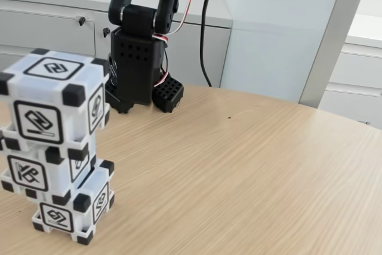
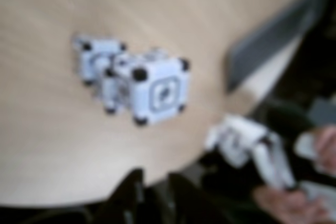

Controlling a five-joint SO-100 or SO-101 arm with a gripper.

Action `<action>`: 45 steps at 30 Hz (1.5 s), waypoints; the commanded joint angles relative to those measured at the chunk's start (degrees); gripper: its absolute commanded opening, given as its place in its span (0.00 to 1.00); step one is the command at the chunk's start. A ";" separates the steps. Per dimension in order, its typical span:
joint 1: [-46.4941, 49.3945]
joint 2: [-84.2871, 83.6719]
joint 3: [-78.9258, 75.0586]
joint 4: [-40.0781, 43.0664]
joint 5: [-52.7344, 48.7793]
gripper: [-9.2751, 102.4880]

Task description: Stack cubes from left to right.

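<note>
Three pale bluish-white cubes with black corners stand in a leaning stack at the left of the fixed view: top cube (image 1: pixel 54 100), middle cube (image 1: pixel 45 168), bottom cube (image 1: pixel 74 207). Each is twisted a little from the one below. The blurred wrist view looks down on the same stack, with the top cube (image 2: pixel 157 90) nearest and a lower cube (image 2: pixel 97 59) jutting out beyond it. Two dark fingers of my gripper (image 2: pixel 155 179) rise from the bottom edge of the wrist view, slightly apart, holding nothing, well clear of the stack.
The black perforated robot base (image 1: pixel 134 67) and arm stand at the back of the round wooden table (image 1: pixel 250 165). A black cable (image 1: pixel 205 28) hangs behind. In the wrist view a person's hand (image 2: pixel 283 198) holds a white device (image 2: pixel 247 140) past the table's edge.
</note>
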 commanded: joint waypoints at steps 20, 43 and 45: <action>-36.65 23.73 5.71 2.37 -6.42 0.08; -36.83 45.62 63.11 -16.35 -9.67 0.08; -36.74 45.62 66.97 -17.31 -9.14 0.08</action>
